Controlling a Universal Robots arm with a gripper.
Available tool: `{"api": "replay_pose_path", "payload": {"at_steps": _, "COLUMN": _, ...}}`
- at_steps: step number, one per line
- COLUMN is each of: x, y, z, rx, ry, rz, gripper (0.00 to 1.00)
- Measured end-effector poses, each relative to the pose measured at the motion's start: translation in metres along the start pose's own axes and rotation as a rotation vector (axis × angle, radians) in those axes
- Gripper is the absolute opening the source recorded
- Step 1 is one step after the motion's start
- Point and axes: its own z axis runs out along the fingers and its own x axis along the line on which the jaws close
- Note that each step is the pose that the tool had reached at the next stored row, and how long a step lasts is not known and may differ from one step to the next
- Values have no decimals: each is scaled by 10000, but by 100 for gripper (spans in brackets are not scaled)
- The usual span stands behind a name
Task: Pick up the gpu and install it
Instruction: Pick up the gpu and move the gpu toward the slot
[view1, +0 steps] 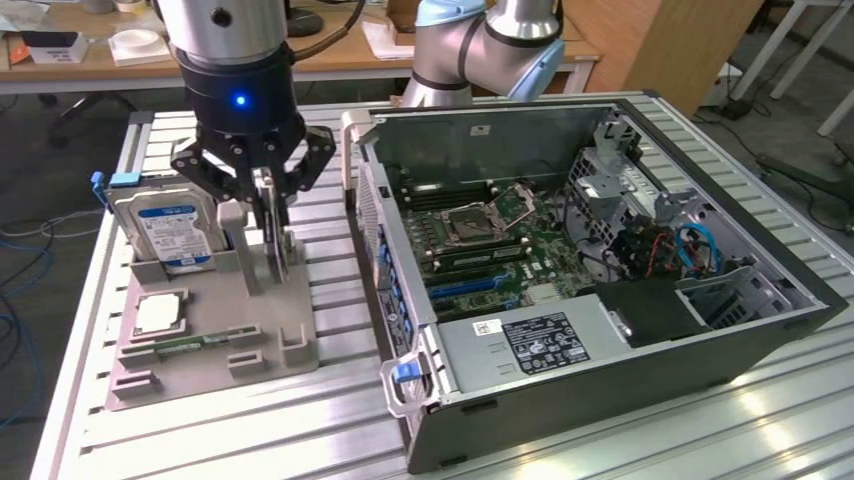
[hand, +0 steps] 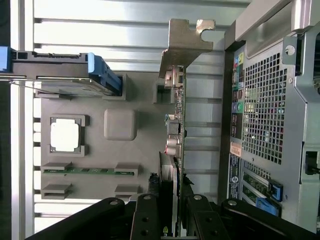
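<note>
Claw (view1: 271, 208) is clenched on the gpu (view1: 276, 262): in the wrist view its fingers (hand: 150, 220) press both faces of the card (hand: 179, 125). The card stands edge-on in the grey fixture (view1: 267, 345) on the counter (view1: 214, 430). It's at 9 o'clock from the open PC case (view1: 747, 330) in the exterior view.

Risks you should watch:
- Grip is on the top edge only. I can't tell how centred it is along the card. If it's off-centre, the gpu can pivot and bind in the fixture slot, maybe dragging the fixture up with it.
- The hard drive (view1: 163, 228) stands just beside, at 9 o'clock from the card. The claw's outer linkage is near its top corner, so any sideways drift could clip it.
- The silver bracket (hand: 182, 42) sticks out at the card's far end and is the likeliest part to snag the case wall.
- Thin board: squeeze or slip could stress it.
</note>
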Motion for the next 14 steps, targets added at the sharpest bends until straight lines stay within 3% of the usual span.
{"api": "replay_pose_path", "payload": {"at_steps": 14, "x": -1, "y": 2, "z": -62, "rx": -1, "ry": -1, "rz": 0, "gripper": 27}}
